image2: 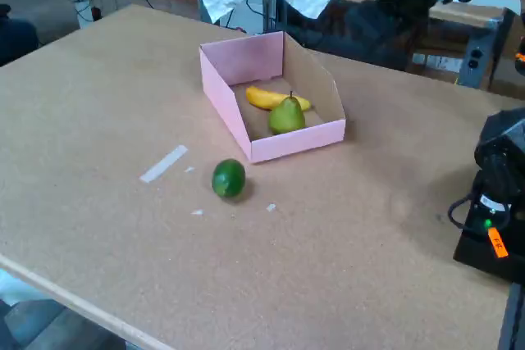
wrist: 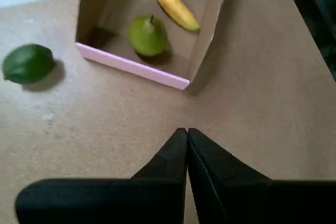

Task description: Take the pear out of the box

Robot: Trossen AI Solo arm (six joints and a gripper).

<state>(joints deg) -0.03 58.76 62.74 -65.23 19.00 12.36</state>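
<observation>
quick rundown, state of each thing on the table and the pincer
pear: upright in the box, stem up, beside the banana
banana: lying flat in the box
box: open-topped, resting on the table
lime: on the table, outside the box
pincer: shut, empty, short of the box

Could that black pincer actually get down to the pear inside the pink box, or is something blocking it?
Probably yes. The box is open on top with low walls, and the pear stands apart from the banana. The pincer is shut now, outside the box, so it would need to open first.
</observation>
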